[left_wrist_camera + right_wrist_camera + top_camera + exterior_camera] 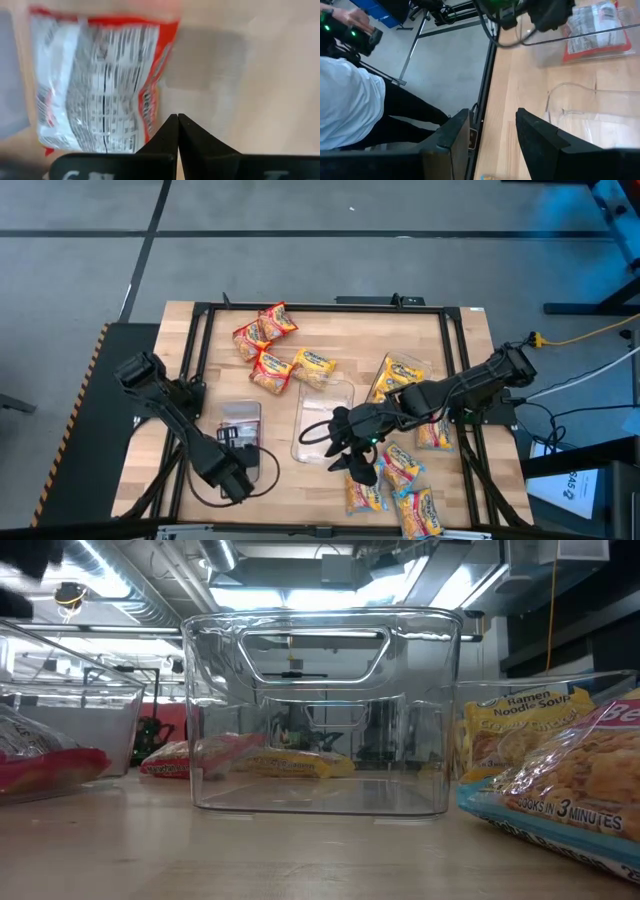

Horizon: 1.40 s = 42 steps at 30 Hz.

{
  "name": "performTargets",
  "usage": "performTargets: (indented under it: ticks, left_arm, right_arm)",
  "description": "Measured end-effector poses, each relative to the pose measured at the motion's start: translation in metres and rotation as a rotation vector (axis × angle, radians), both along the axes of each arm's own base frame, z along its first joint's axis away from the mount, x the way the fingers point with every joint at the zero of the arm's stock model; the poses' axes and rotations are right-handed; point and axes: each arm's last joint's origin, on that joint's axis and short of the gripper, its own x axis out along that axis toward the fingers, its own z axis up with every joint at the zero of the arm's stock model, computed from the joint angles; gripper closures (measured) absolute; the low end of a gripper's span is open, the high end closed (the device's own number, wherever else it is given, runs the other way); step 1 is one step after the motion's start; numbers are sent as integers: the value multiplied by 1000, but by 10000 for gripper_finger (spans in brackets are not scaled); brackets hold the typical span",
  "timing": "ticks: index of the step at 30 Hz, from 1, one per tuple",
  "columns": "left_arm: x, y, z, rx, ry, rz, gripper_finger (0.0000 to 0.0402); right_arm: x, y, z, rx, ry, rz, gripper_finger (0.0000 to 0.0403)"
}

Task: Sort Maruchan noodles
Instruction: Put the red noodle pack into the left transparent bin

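**Mia:** Where are the crinkly plastic Maruchan noodle packets [400,473]?

**Sam:** A pile of yellow and blue ones lies near the front edge of the wooden table [150,470], on the right. More yellow ones [398,372] sit farther back, and red and yellow ones [268,345] at the far left.

**Mia:** What is the right gripper [352,448] doing?

**Sam:** It hangs just beside the near pile, next to the middle clear plastic tray [322,420]. Its fingers [542,142] are spread apart and hold nothing.

**Mia:** How should it do this well?

**Sam:** I think it should pick one packet at the edge of the pile, pinch it by the middle, and lift slowly so the others stay.

**Mia:** And the left gripper [232,475]?

**Sam:** It is moving over the left clear tray [240,430], where one red packet [97,80] lies. Its fingers are pressed together.
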Motion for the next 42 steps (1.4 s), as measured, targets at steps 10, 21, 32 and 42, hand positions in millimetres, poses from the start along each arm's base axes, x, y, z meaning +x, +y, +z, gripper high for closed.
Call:
performTargets:
  ticks: [10,21,32,42]
  left_arm:
    - [-5,11,24,-36,-25,-146,401]
    - [-1,27,17,51,-26,-28,386]
    - [0,28,17,88,-58,-20,316]
    - [-4,31,7,95,-30,-1,313]
  right_arm:
    - [-10,21,0,-6,-3,53,244]
    - [-12,27,0,-5,-3,-2,244]
    - [-12,27,0,-3,-2,-1,244]
    - [-12,27,0,-6,4,-1,244]
